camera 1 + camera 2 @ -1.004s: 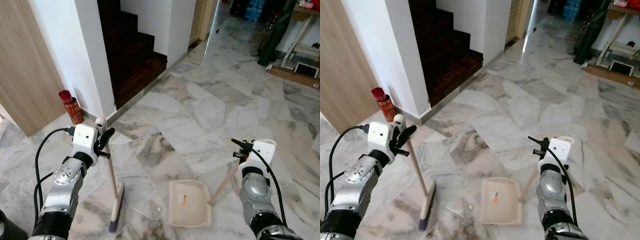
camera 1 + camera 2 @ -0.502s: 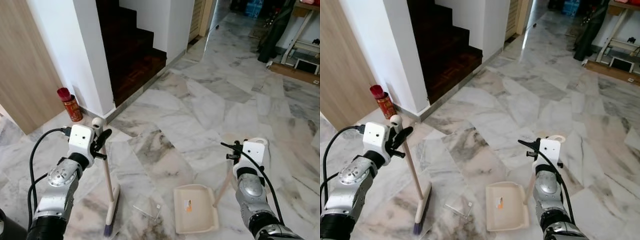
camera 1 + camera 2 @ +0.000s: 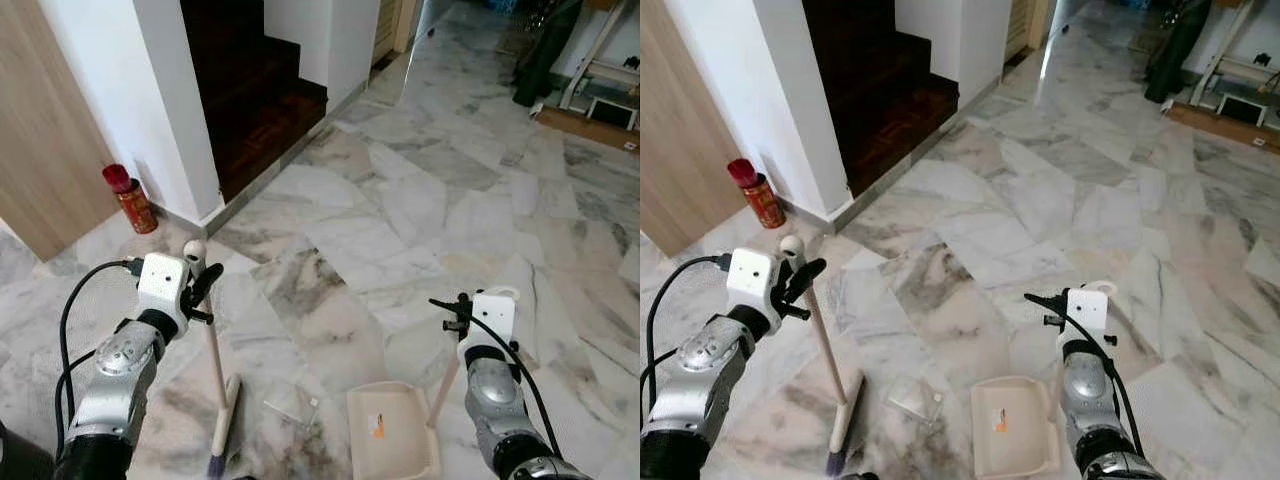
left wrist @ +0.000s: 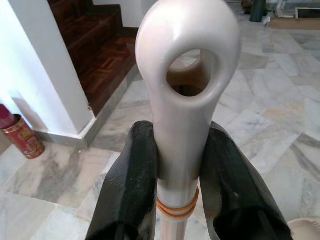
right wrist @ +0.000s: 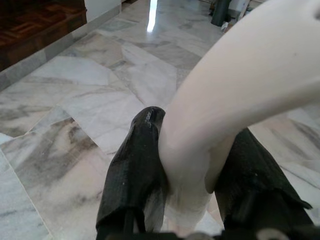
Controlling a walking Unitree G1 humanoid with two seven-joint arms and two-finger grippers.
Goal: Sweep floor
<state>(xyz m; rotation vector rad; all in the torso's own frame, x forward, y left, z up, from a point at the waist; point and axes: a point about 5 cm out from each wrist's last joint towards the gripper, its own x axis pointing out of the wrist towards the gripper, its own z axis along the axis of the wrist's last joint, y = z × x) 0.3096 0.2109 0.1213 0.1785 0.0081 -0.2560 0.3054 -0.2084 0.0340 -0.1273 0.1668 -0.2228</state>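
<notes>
My left gripper [image 3: 203, 290] is shut on the top of a cream broom handle [image 3: 212, 355]; its looped end [image 4: 187, 75] rises between the black fingers [image 4: 132, 185]. The broom head [image 3: 224, 430] rests on the marble floor at lower left. My right gripper [image 3: 458, 312] is shut on the cream dustpan handle [image 5: 235, 100]. The dustpan [image 3: 392, 440] lies flat on the floor with a small orange scrap [image 3: 377, 431] inside. A clear plastic piece [image 3: 293, 409] lies on the floor between broom head and dustpan.
A white wall corner [image 3: 175, 110] and dark wooden stairs [image 3: 255, 90] stand ahead on the left. A red can [image 3: 131, 198] sits by a wooden door [image 3: 50, 130]. Open marble floor [image 3: 430, 190] stretches ahead; furniture legs [image 3: 595, 75] and a dark bag [image 3: 540, 55] at far right.
The camera has tilted down and moved forward a little. The dustpan now sits closer under my right arm, and the broom leans about as before. Both grips are unchanged.
</notes>
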